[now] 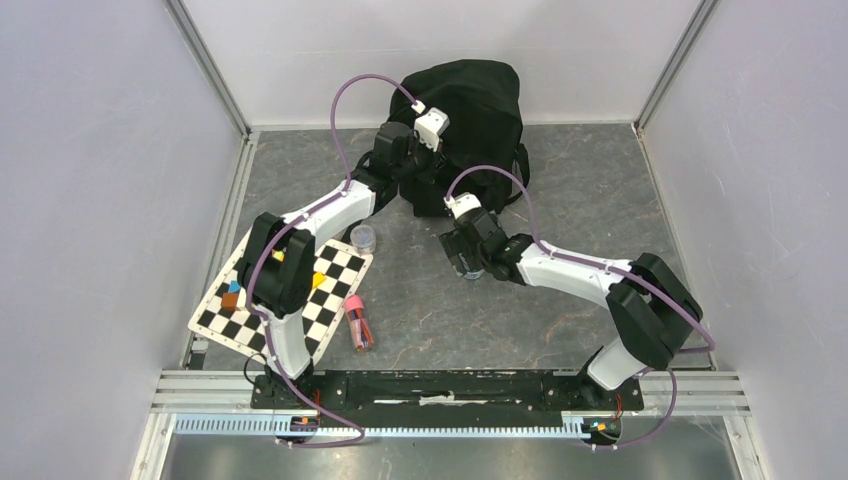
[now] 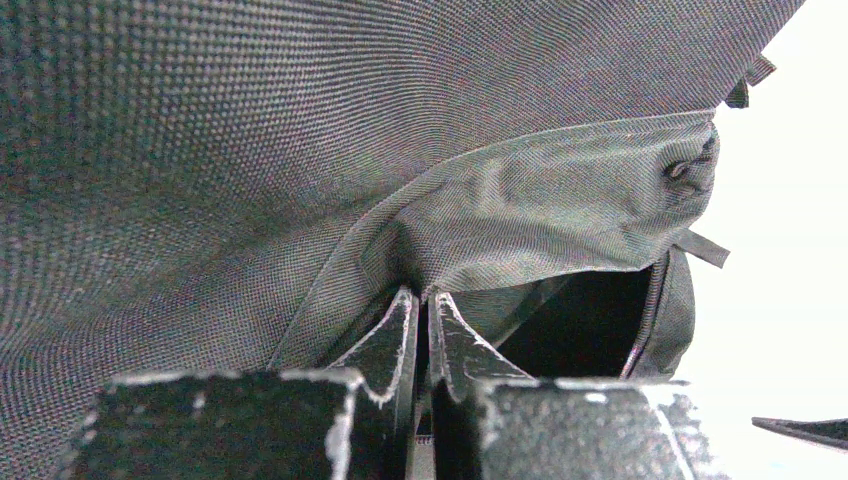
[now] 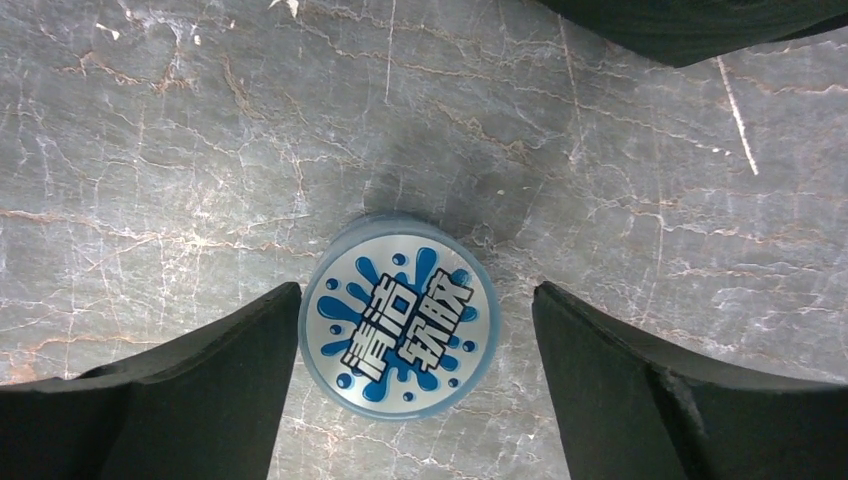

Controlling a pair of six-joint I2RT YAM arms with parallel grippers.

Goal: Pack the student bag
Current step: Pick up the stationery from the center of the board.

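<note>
The student bag (image 1: 480, 100), large, black and soft, stands at the back of the table. My left gripper (image 1: 415, 172) is at its front, shut on a fold of fabric by the mouth. In the left wrist view the left gripper (image 2: 425, 297) pinches the flap of the student bag (image 2: 540, 200), with the dark opening to the right. My right gripper (image 1: 468, 262) hangs over the table in front of the bag. In the right wrist view the right gripper (image 3: 417, 295) is open, one finger on each side of a round blue tin (image 3: 400, 315) with a splash label; the left finger is close to the tin's rim.
A checkerboard (image 1: 250, 325) lies at the left under the left arm, with small coloured blocks (image 1: 232, 295) on it. A small clear jar (image 1: 364, 237) stands by its far corner. A clear tube with a pink cap lies by its right edge. Walls enclose three sides.
</note>
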